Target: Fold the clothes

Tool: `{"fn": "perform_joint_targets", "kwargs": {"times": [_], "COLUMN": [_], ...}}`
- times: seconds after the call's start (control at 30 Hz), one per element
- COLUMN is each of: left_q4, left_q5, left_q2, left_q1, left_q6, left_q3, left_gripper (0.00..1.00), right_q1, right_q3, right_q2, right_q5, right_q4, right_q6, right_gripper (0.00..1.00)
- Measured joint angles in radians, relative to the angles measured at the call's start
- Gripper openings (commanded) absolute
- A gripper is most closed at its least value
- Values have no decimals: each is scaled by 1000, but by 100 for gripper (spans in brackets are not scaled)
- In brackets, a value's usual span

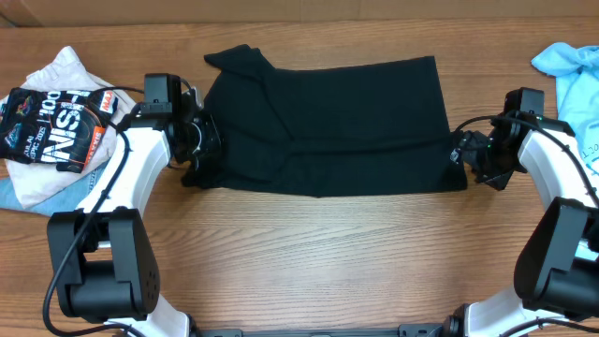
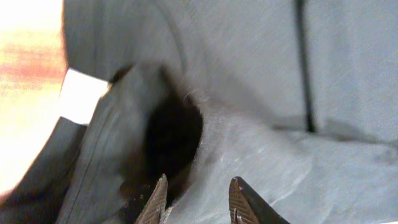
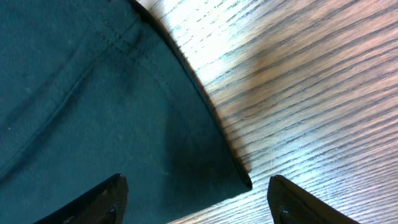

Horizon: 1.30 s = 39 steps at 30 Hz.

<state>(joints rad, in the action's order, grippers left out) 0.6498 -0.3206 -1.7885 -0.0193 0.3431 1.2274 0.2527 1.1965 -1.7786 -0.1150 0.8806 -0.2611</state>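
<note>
I am looking down on the black shirt, which is lying across the upper middle of the overhead frame on the wooden table, its long side running left to right. Its left end is bunching up, with a flap poking toward the upper left of the frame. Its right end is lying flat and ending in a square lower corner.

The left gripper is sitting at the shirt's left edge, above the rumpled cloth. Through the left wrist camera I am seeing its fingertips at the bottom of the frame. They are standing a little apart, with grey-looking fabric filling the gap and a dark fold opening just above them. A small white tag is showing at the left of that frame. This claw is not pinching cloth, only hovering over it.

The right gripper is sitting at the shirt's lower right corner. In the right wrist view its fingers are standing wide apart at the bottom of the frame with nothing clamped. The hemmed corner is lying flat on the wood between them.

At the far left of the overhead frame a black packet with white and red lettering is lying on a pale cloth. A light blue shirt is showing at the upper right edge.
</note>
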Motion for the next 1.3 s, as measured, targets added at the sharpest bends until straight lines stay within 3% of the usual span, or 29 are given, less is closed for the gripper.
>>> {"fn": "perform_joint_targets", "kwargs": {"times": [0.37,0.6,0.8,1.03,1.3], "left_q4": [177,178,154,122,116], "left_q5": [164,207,218,222,251], "left_q2": [0,0,-4,-66,-131], "left_q1": [0,0,0,0,0], "left_q6": [-3,-3,-3,-5,-3], "left_q3": [-6,-6,-6,-6,-5], "left_gripper": [39,44,43,58,57], "right_q1": [0,0,0,0,0], "right_q3": [0,0,0,0,0], "right_q2": [0,0,0,-14,-93], "right_q5": [0,0,0,0,0], "right_q4": [25,69,86,73,42], "right_q6": [0,0,0,0,0], "right_gripper": [76,76,76,76,75]}}
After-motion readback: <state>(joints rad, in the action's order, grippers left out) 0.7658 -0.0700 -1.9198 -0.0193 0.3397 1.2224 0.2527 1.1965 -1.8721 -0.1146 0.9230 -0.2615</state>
